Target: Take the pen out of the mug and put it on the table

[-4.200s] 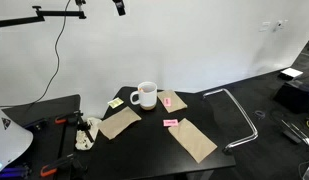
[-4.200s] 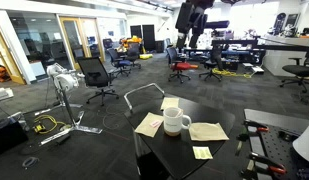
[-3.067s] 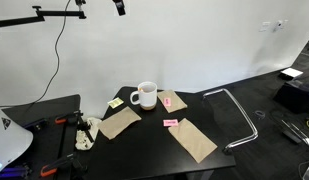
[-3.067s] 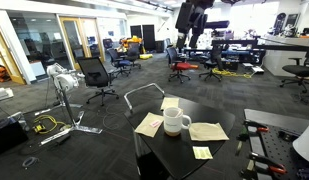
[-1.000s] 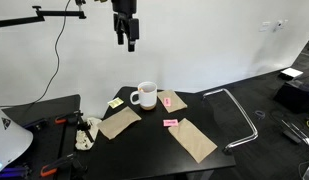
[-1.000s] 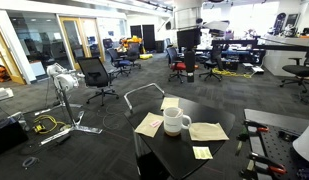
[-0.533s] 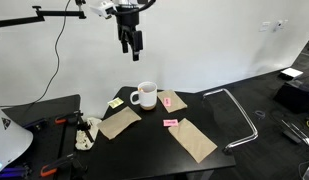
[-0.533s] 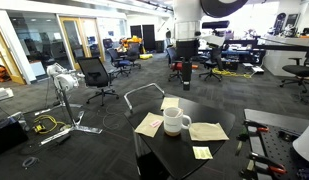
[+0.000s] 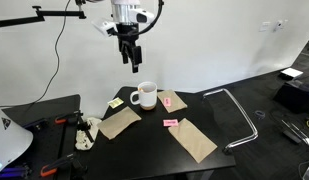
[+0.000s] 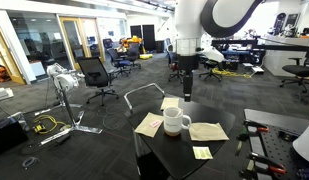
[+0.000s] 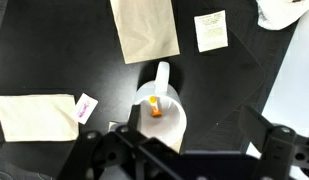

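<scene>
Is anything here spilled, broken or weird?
Nothing is spilled or broken. One odd thing: an orange pen sits inside the white mug, where you'd expect a drink. The brown paper sheets lie at crooked angles on the table.

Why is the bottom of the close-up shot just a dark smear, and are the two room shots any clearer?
Wrist view: the end effector sits close to the lens, dark and out of focus; the mug and orange pen beyond it look sharper. Both exterior views: evenly lit, but the mug is small and the pen barely visible.
</scene>
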`<action>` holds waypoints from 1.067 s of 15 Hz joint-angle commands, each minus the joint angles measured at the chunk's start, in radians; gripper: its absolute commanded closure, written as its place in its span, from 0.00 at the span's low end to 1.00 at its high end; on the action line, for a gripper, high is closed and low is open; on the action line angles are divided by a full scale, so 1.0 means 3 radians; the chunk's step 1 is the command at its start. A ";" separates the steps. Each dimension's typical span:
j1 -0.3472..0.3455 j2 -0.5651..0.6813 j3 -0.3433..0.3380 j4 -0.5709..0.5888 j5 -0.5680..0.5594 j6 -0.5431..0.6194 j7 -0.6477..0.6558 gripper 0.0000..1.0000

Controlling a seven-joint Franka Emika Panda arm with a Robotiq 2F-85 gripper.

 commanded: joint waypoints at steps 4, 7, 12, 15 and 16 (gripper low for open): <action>0.0009 0.0011 -0.0010 0.0004 0.0001 0.0000 0.0002 0.00; 0.0005 0.0033 -0.0008 0.0015 -0.0036 0.0022 0.0021 0.00; -0.0025 0.0238 -0.0031 0.0095 -0.0090 0.0136 0.0024 0.00; -0.0050 0.0356 -0.0055 0.0150 -0.0084 0.0213 0.0017 0.15; -0.0057 0.0389 -0.0065 0.0169 -0.0082 0.0239 0.0020 0.26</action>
